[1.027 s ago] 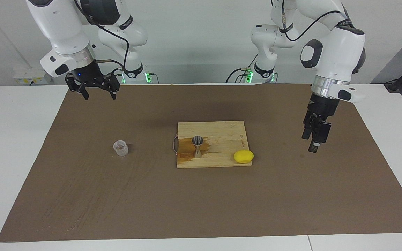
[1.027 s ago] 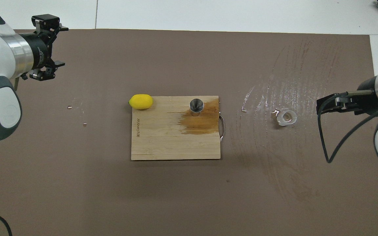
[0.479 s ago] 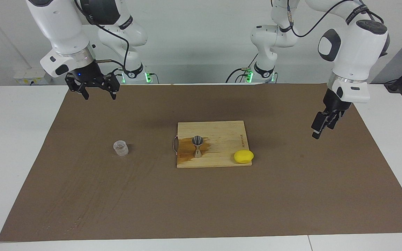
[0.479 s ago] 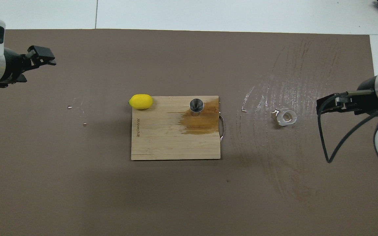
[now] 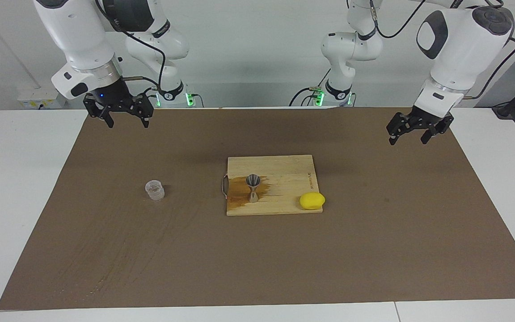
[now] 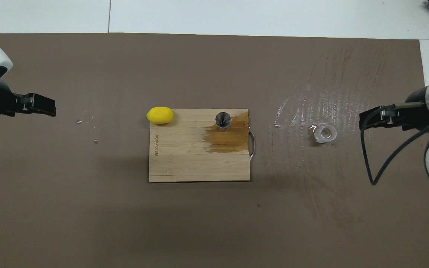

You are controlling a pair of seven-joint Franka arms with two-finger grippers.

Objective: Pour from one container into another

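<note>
The clear plastic cup (image 5: 154, 189) stands upright on the brown mat (image 5: 257, 259) toward the right arm's end of the table — small, cylindrical, see-through, its round mouth open upward. The metal jigger (image 5: 253, 188) is silvery and hourglass-shaped, two cones joined at a narrow waist; it stands upright on the wooden cutting board (image 5: 284, 172), on a dark wet-looking stain in the pale, straight-grained wood. A smooth yellow lemon (image 5: 312, 200) rests at the board's corner toward the left arm's end. The mat near the cup shows glossy streaks. Both arms hang in the air, holding nothing — the right gripper (image 5: 125, 120) over the mat's edge near its base, fingers spread apart; the left gripper (image 5: 409, 136) over the mat toward its own end, fingers likewise apart.
</note>
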